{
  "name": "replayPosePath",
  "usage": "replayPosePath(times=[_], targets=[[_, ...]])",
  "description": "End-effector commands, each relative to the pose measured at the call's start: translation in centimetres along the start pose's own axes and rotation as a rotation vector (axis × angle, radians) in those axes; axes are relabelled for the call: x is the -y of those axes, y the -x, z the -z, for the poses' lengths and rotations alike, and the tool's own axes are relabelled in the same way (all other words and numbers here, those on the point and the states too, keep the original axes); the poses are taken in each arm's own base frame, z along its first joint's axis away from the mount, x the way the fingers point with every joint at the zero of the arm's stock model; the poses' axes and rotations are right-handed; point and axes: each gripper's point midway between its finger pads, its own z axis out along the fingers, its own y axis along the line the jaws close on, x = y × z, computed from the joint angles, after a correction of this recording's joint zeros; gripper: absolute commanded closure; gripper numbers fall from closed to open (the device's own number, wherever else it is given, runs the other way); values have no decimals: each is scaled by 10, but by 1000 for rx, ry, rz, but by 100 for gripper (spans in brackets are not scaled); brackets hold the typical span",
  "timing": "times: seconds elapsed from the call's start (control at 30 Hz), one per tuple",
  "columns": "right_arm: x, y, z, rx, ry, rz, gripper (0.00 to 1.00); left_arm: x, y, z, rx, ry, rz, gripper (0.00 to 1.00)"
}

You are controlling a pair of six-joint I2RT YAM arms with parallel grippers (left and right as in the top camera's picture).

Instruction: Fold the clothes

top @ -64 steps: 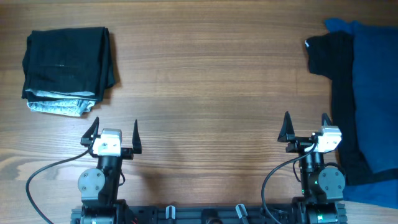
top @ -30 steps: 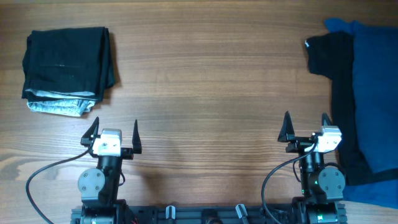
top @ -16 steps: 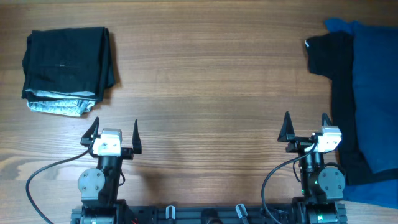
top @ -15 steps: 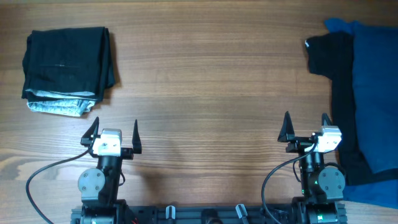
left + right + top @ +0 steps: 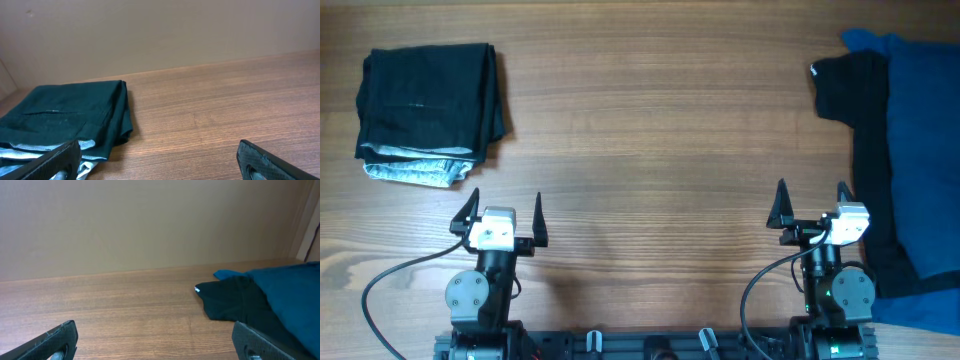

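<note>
A folded stack sits at the far left: a black garment (image 5: 428, 100) on top of a light grey one (image 5: 415, 172); it also shows in the left wrist view (image 5: 65, 120). At the right edge lies an unfolded pile: a black garment (image 5: 868, 150) under a brighter blue one (image 5: 925, 150), also in the right wrist view (image 5: 240, 302). No dark navy shorts are visibly separate. My left gripper (image 5: 501, 214) is open and empty near the front edge. My right gripper (image 5: 810, 205) is open and empty beside the pile.
The wooden table (image 5: 650, 130) spans the view. The arm bases and cables (image 5: 390, 280) sit at the front edge. A plain wall stands behind the table in both wrist views.
</note>
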Motion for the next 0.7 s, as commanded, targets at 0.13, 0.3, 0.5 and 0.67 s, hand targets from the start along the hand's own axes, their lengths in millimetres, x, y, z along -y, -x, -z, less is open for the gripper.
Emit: replayPosePath(times=[0.13,0.3,0.5,0.67], targets=[[-1,1,0,7,8,8,0,3,-2,-1,0,-16,-16,0],[-4,58,13,84,20,-120,0,3,-2,-1,0,-16,-16,0],[-18,202,68,300,100,-188,0,3,-2,-1,0,-16,-16,0],[-23,261,61,232,87,-171,0,3,-2,-1,0,-16,-16,0]])
